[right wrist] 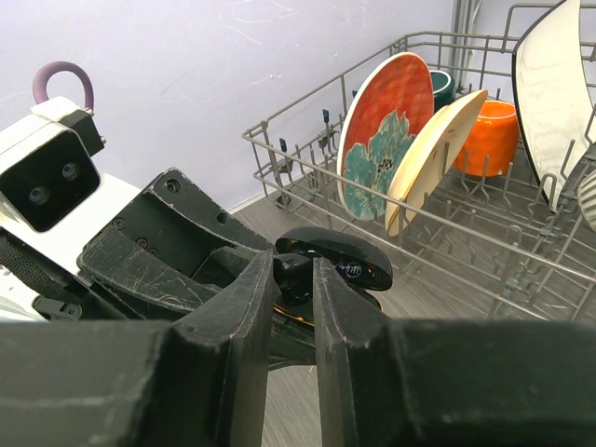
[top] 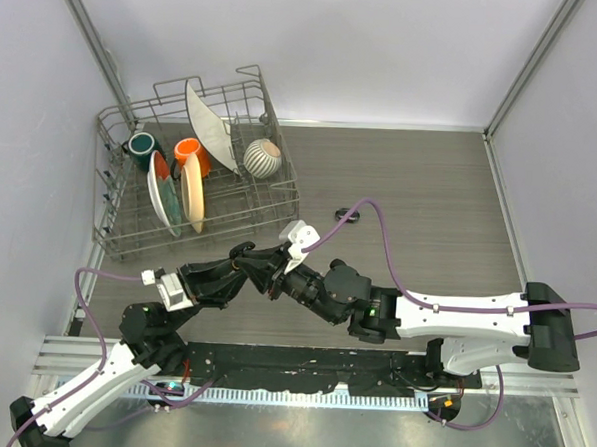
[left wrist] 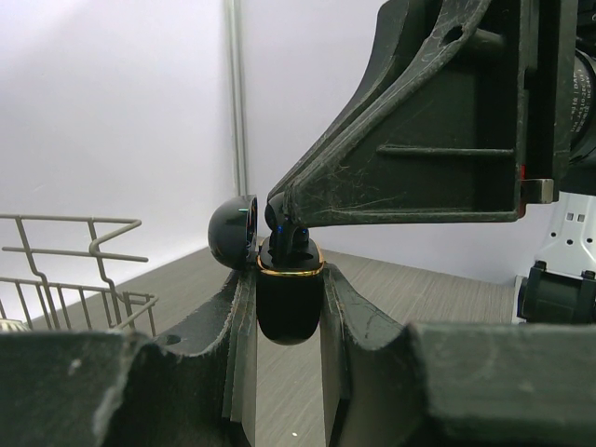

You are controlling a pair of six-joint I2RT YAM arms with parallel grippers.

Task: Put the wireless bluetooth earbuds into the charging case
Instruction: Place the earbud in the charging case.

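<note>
The charging case (left wrist: 290, 303) is black with a gold rim and stands upright, its lid (left wrist: 232, 233) flipped open to the left. My left gripper (left wrist: 290, 279) is shut on the case body, held above the table. My right gripper (right wrist: 294, 270) is shut on a tiny glossy black earbud (right wrist: 298, 276). It holds the earbud right at the case's open top, and I cannot tell how deep it sits. In the left wrist view the earbud (left wrist: 294, 241) shows just above the gold rim under the right fingers (left wrist: 307, 200). In the top view both grippers meet at mid-table (top: 264, 272).
A wire dish rack (top: 118, 236) holding plates, cups and a striped bowl stands at the back left, close to both grippers. A small black object (top: 348, 217) lies on the wooden table behind the right arm. Walls close in on the left, back and right.
</note>
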